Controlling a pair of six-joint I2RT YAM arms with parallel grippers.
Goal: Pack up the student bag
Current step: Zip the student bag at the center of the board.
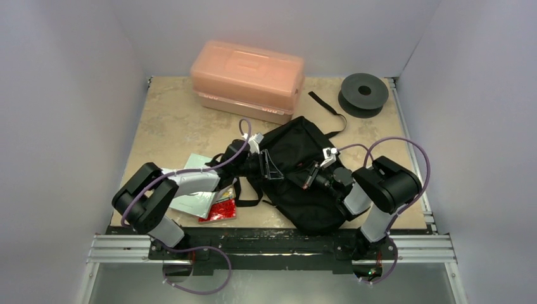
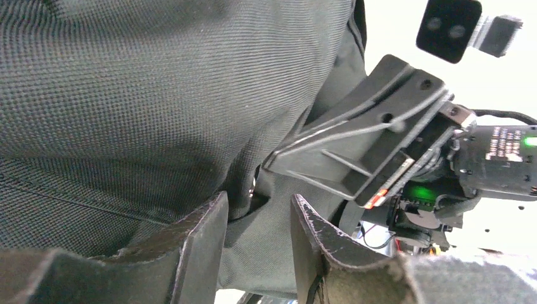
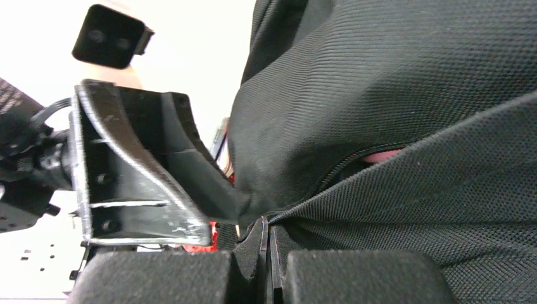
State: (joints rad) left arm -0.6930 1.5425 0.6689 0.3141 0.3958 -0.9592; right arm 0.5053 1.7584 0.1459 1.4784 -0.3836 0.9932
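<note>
Bag (image 1: 303, 180) lies slumped just in front of the box (image 1: 247, 79). Right gripper (image 3: 265, 244) has its jaws pressed together, pinching bag fabric by the zip. Left gripper (image 2: 258, 209) is up against the bag, jaws spread apart.

arms (image 1: 190, 180): 2, black and grey | cables (image 1: 405, 139): purple, looped | left gripper (image 2: 258, 199): black, scuffed edges | LED (image 2: 418, 192): green

The student bag (image 1: 304, 171) is matt black woven cloth, coarse-grained; the box (image 1: 247, 79) smooth translucent orange-pink plastic; the red packet (image 1: 218, 210) glossy; the worktop (image 1: 171, 120) matt, mottled beige; the left claw (image 2: 258, 231) hard black plastic, scuffed pale along its edges.
</note>
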